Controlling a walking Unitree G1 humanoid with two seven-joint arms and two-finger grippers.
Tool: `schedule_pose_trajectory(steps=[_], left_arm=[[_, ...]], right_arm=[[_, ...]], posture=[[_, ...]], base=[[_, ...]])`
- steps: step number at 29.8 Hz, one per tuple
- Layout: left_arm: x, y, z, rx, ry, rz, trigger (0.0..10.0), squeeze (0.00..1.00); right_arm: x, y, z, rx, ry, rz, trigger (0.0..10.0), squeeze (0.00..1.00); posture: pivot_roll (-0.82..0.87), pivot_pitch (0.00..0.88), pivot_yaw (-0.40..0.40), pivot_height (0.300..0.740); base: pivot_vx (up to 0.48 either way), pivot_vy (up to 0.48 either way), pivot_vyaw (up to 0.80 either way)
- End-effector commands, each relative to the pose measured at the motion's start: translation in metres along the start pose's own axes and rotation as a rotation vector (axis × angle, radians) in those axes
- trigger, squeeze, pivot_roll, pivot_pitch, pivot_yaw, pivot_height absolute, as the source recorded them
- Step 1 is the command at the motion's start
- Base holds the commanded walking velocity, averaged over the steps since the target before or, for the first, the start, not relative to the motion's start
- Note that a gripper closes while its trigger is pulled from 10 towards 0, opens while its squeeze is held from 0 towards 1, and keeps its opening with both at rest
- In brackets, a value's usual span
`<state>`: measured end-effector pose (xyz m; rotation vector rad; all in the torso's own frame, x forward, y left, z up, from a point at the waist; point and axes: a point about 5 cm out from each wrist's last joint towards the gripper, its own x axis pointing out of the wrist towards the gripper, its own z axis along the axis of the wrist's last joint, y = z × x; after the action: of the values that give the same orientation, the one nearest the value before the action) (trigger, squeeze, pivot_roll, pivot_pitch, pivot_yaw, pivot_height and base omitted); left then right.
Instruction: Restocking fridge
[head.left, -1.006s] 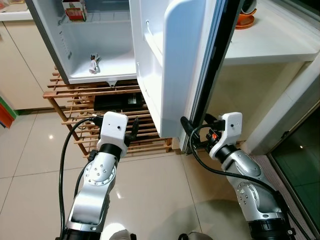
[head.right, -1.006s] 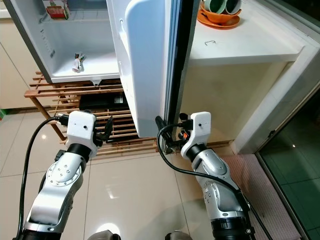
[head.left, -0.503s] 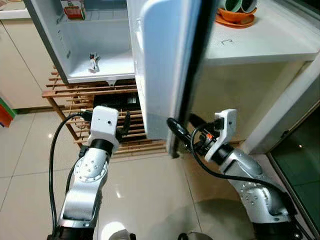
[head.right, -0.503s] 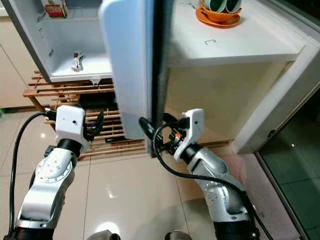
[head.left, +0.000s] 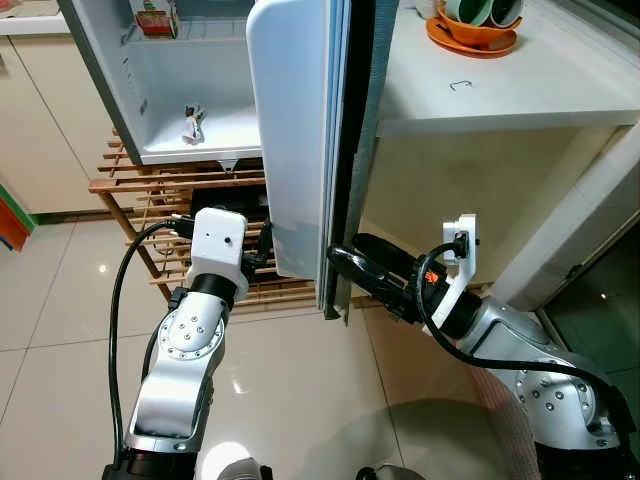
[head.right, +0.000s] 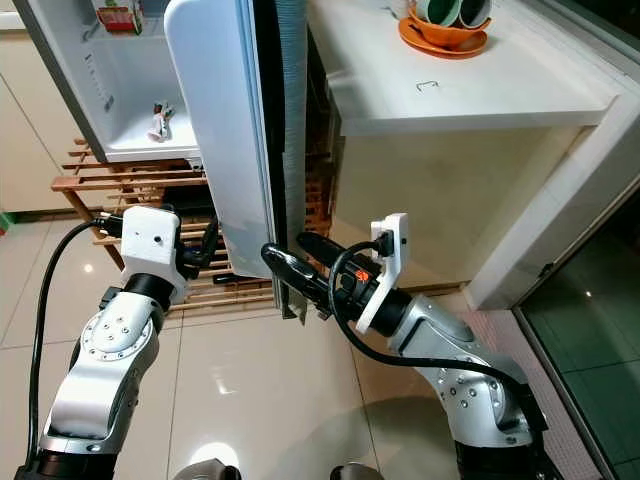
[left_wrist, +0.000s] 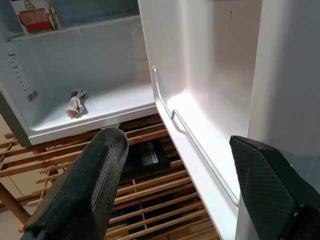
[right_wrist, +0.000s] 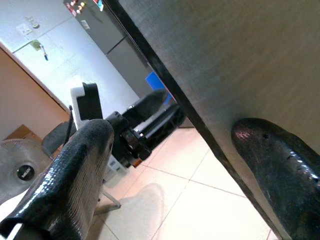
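The fridge (head.left: 190, 110) stands open on a slatted wooden rack (head.left: 140, 195), its white door (head.left: 295, 130) swung out toward the robot so that the door's dark outer edge faces the camera. Inside, a red and white carton (head.left: 155, 17) sits on the upper shelf and a small crumpled packet (head.left: 193, 124) lies on the white floor of the lower compartment. A black box (left_wrist: 145, 156) rests on the rack slats under the fridge.

The right end effector (head.right: 290, 272) reaches to the bottom corner of the door, its two black fingers spread apart with the door's dark outer face between them; one fingertip (right_wrist: 272, 160) lies against that face in the right wrist view. The left end effector (head.left: 262, 250) is held low beside the inner side of the door, just in front of the rack, its fingers (left_wrist: 95, 175) spread wide and holding nothing; its wrist view looks past them to the door's inner shelf and wire rail (left_wrist: 192, 142).

To the right, a white worktop (head.left: 520, 90) carries an orange dish (head.left: 470, 35) with cups in it. The floor (head.left: 60, 340) is glossy beige tile.
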<state>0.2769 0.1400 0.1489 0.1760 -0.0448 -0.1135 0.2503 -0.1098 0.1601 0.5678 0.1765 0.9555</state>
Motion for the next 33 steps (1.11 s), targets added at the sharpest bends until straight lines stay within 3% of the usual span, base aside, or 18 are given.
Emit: schedule_pose_trajectory(steps=[1,3,8,9,12,13,14,17,20,21,26,27,29,33], left_arm=[[0.0,0.004,0.004,0.016,-0.013,0.009,10.0,0.0],[-0.003,0.007,-0.002,0.024,0.002,0.013,10.0,0.0],[-0.019,0.023,-0.045,0.085,0.128,0.043,10.0,0.0],[-0.029,0.03,-0.076,0.124,0.213,0.064,10.0,0.0],[-0.036,0.033,-0.093,0.145,0.267,0.072,10.0,0.0],[-0.043,0.034,-0.11,0.165,0.318,0.057,10.0,0.0],[-0.043,0.034,-0.11,0.165,0.318,0.057,10.0,0.0],[-0.061,0.039,-0.151,0.188,0.476,0.05,10.0,0.0],[-0.072,0.039,-0.174,0.202,0.571,0.03,10.0,0.0],[-0.082,0.039,-0.189,0.185,0.65,0.038,10.0,0.0],[-0.098,0.044,-0.206,0.121,0.772,0.089,10.0,0.0],[-0.103,0.049,-0.212,0.084,0.824,0.133,10.0,0.0],[-0.105,0.05,-0.214,0.078,0.843,0.141,10.0,0.0],[-0.098,0.047,-0.217,0.058,0.85,0.14,10.0,0.0]], right_arm=[[-0.003,-0.005,-0.006,0.02,0.026,-0.037,10.0,0.0],[-0.003,-0.008,-0.006,0.016,0.018,-0.065,10.0,0.0],[-0.002,-0.019,-0.003,-0.024,-0.014,-0.151,10.0,0.0],[0.0,-0.024,0.0,-0.043,-0.031,-0.19,10.0,0.0],[0.001,-0.026,0.001,-0.053,-0.038,-0.207,10.0,0.0],[0.002,-0.027,0.002,-0.057,-0.041,-0.211,10.0,0.0],[0.002,-0.027,0.002,-0.057,-0.041,-0.211,10.0,0.0],[0.004,-0.03,0.004,-0.074,-0.047,-0.231,10.0,0.0],[0.005,-0.031,0.005,-0.086,-0.05,-0.244,10.0,0.0],[0.005,-0.031,0.006,-0.092,-0.053,-0.246,10.0,0.0],[0.01,-0.025,0.009,-0.084,-0.059,-0.214,10.0,0.0],[0.017,-0.016,0.01,-0.064,-0.062,-0.155,10.0,0.0],[0.02,-0.011,0.01,-0.06,-0.064,-0.131,10.0,0.0],[0.057,0.015,0.01,-0.057,-0.065,0.023,10.0,0.0]], posture=[[-0.05,0.063,-0.013,0.74],[-0.05,0.063,-0.012,0.74],[-0.04,0.063,-0.012,0.74],[-0.05,0.062,-0.014,0.74],[-0.05,0.061,-0.017,0.74],[-0.05,0.059,-0.02,0.74],[-0.05,0.059,-0.02,0.74],[-0.06,0.057,-0.022,0.74],[-0.06,0.057,-0.021,0.74],[-0.07,0.057,-0.02,0.74],[-0.07,0.061,-0.022,0.74],[-0.08,0.063,-0.024,0.74],[-0.08,0.064,-0.025,0.74],[-0.08,0.06,-0.029,0.74]], base=[[0.0,0.0,0.0],[0.0,0.0,0.0],[0.0,0.0,0.0],[0.0,0.0,0.0],[0.0,0.0,0.0],[0.0,0.0,0.0],[0.0,0.0,0.0],[0.0,0.0,0.0],[0.0,0.0,0.0],[0.0,0.0,0.0],[0.0,0.0,0.0],[0.0,0.0,0.0],[0.0,0.0,0.0],[0.0,0.0,0.0]])
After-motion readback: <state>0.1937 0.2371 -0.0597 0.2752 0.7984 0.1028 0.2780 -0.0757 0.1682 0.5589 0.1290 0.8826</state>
